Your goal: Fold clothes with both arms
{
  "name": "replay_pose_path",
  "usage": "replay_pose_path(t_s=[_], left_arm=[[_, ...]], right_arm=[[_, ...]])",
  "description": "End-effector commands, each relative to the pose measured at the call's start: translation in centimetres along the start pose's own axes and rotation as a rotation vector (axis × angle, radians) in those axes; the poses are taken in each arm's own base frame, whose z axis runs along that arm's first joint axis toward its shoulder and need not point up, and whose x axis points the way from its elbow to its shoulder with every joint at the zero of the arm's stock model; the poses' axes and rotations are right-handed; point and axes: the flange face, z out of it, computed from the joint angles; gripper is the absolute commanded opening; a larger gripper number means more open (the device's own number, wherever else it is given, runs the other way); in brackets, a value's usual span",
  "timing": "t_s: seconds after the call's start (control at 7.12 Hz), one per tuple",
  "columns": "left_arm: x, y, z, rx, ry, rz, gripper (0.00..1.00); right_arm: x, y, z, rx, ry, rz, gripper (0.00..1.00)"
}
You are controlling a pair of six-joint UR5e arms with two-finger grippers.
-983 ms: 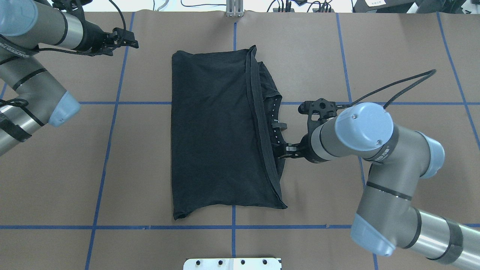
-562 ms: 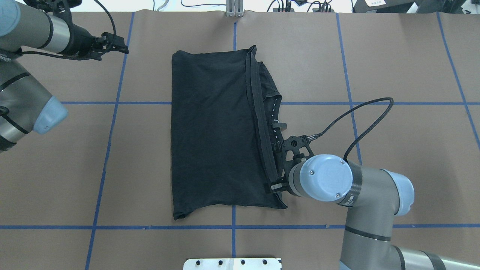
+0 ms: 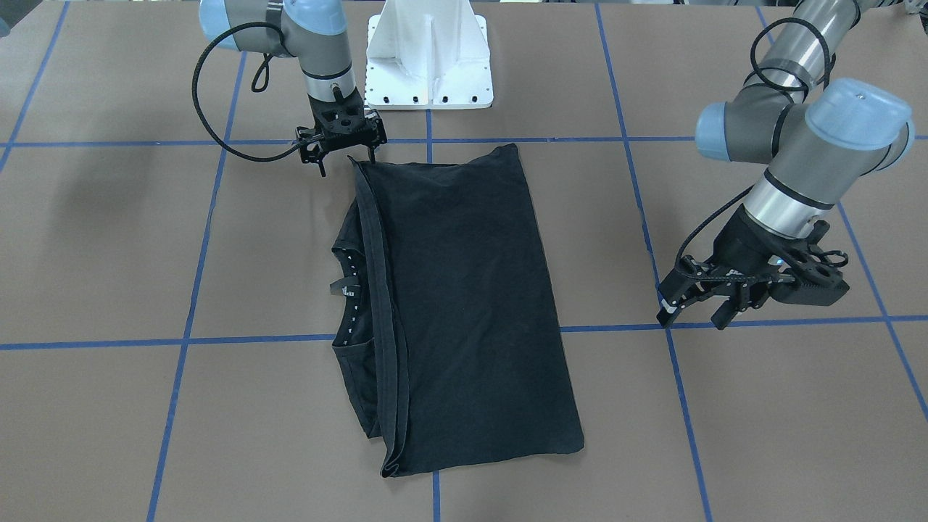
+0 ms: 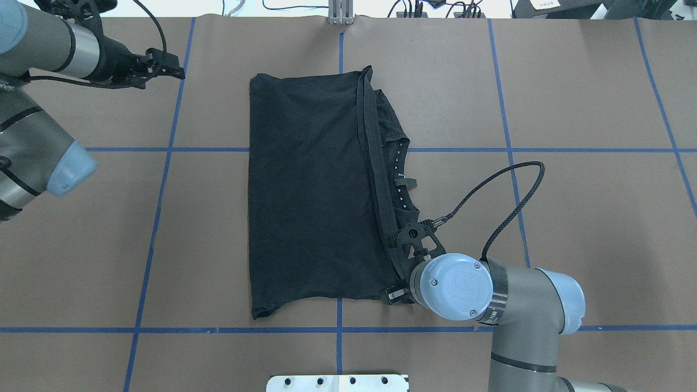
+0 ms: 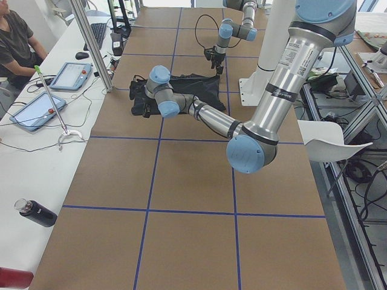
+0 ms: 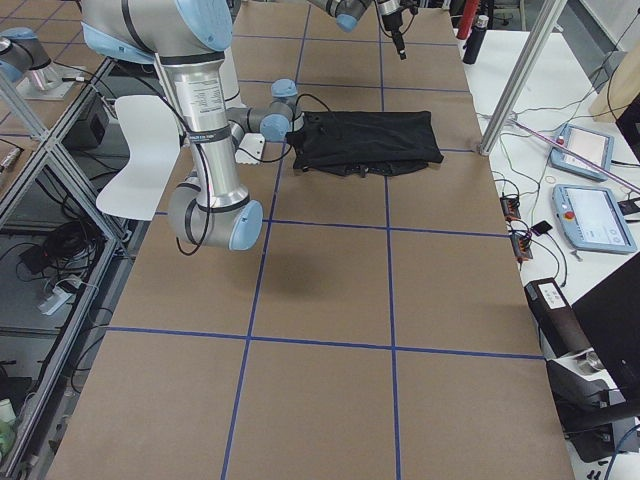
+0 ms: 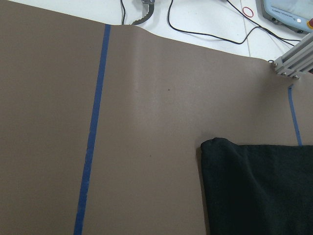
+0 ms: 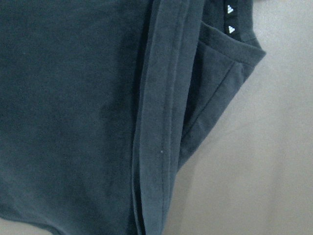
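The black T-shirt [image 4: 305, 190] lies folded in a long rectangle mid-table, its hem strip and collar along the right edge [image 3: 464, 290]. My right gripper [image 4: 393, 294] hovers low over the shirt's near right corner [image 3: 346, 161], jaws open with nothing in them. The right wrist view shows the hem fold [image 8: 151, 122] close up, with more cloth and bare table beside it, with no fingers in it. My left gripper [image 4: 177, 64] hangs open and empty above bare table far to the shirt's left [image 3: 692, 319]. In the left wrist view the shirt's far left corner [image 7: 264, 191] is at lower right.
The white pedestal base [image 3: 428, 58] stands just in front of the shirt's near edge. Blue tape lines [image 4: 163, 190] grid the brown table. An aluminium post [image 4: 340, 13] is at the far edge. A person [image 5: 15, 42], tablets [image 5: 36, 112] and a bottle [image 5: 36, 212] are along the operators' side.
My right gripper has slid along the shirt's right hem from its middle to the near right corner. The left arm has drawn back slightly to the left.
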Motion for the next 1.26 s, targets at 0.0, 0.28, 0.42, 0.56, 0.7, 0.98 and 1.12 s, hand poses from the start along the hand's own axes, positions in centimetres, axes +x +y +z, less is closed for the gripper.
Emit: replay_pose_path(t_s=[0.0, 0.28, 0.42, 0.56, 0.7, 0.98, 1.12], left_arm=[[-0.3, 0.2, 0.4, -0.005, -0.008, -0.003, 1.0], [-0.3, 0.1, 0.4, -0.003, -0.009, -0.003, 1.0], [-0.5, 0.2, 0.6, -0.005, -0.011, -0.003, 1.0], [-0.5, 0.3, 0.7, -0.005, -0.013, -0.003, 1.0], [-0.3, 0.3, 0.6, -0.004, -0.011, -0.002, 1.0], [-0.2, 0.2, 0.5, -0.003, -0.008, -0.002, 1.0], [-0.1, 0.2, 0.5, -0.002, -0.007, -0.002, 1.0]], right_arm=[[-0.1, -0.3, 1.0, -0.003, 0.017, -0.029, 1.0], [-0.1, -0.9, 1.3, -0.001, 0.023, -0.024, 1.0], [0.4, -1.7, 1.3, 0.004, 0.028, -0.021, 1.0], [0.8, -2.1, 1.4, 0.007, 0.035, -0.014, 1.0], [1.3, -2.4, 1.6, 0.001, 0.042, -0.008, 1.0], [1.7, -2.5, 2.3, -0.006, 0.054, -0.003, 1.0], [2.3, -3.0, 2.3, -0.004, 0.06, 0.0, 1.0]])
